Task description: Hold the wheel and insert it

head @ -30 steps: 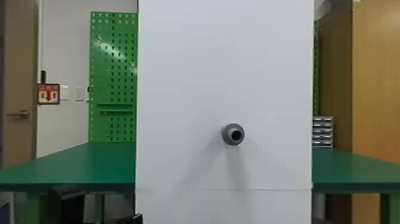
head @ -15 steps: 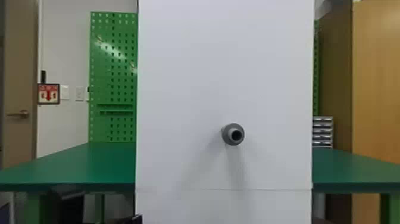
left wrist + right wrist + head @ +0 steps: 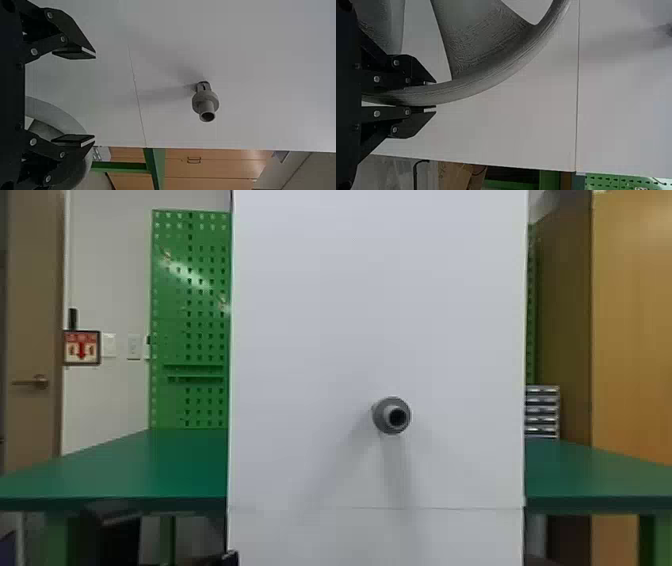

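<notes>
1. Left gripper (image 3: 168, 534): dark, at the lower left of the head frame. Jaws stand wide apart with nothing between them.
2. Right gripper (image 3: 434, 95): seen in the right wrist view. Jaws are clamped on the rim of the grey wheel (image 3: 500, 75), one on each side of it.
3. Wheel: held in front of the white panel (image 3: 380, 300), well apart from the peg. Broad spokes run inward from its rim. In the left wrist view it appears partly behind one of the open fingers.
4. Peg (image 3: 392, 416): grey, collared, hollow-ended, projecting from the panel just right of and below the centre of the head frame.
5. Surroundings, head frame: green table (image 3: 150, 470) at both sides of the panel; green pegboard (image 3: 200, 340) at upper left; drawer unit (image 3: 542, 410) right of the panel; wooden cabinet (image 3: 632, 325) at far right.
</notes>
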Action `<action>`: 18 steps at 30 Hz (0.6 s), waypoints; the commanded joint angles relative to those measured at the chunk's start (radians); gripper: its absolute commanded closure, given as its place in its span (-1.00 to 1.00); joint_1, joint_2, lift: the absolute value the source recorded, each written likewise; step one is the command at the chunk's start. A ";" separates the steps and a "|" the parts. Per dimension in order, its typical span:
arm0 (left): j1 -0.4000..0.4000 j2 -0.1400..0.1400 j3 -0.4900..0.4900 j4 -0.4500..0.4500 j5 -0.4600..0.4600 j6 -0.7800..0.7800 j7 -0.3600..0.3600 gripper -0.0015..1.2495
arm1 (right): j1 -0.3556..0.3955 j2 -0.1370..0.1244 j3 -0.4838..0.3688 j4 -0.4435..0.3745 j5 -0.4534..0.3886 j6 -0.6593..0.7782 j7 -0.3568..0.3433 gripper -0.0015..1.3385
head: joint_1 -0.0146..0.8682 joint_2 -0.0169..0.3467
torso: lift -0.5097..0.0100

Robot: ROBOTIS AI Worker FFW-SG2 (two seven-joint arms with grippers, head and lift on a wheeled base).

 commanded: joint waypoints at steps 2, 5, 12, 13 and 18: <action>0.001 0.000 0.000 0.000 0.001 0.000 0.000 -0.20 | -0.021 -0.010 0.005 -0.057 -0.009 0.090 0.000 0.70 | -0.97 -0.88 | -0.95; 0.001 0.000 0.000 0.000 0.001 0.000 0.000 -0.20 | -0.039 -0.018 0.013 -0.095 -0.012 0.147 0.000 0.70 | -0.96 -0.88 | -0.95; 0.003 0.000 0.000 0.000 0.001 0.000 0.000 -0.20 | -0.073 -0.021 0.009 -0.190 -0.004 0.275 0.000 0.70 | -0.97 -0.88 | -0.95; 0.003 0.000 0.000 0.000 0.001 0.000 0.000 -0.20 | -0.078 -0.021 0.008 -0.207 0.000 0.295 0.000 0.70 | -0.97 -0.88 | -0.95; 0.004 0.000 0.000 0.000 0.001 0.000 0.000 -0.20 | -0.111 -0.019 0.000 -0.258 0.005 0.387 0.000 0.70 | -0.97 -0.88 | -0.95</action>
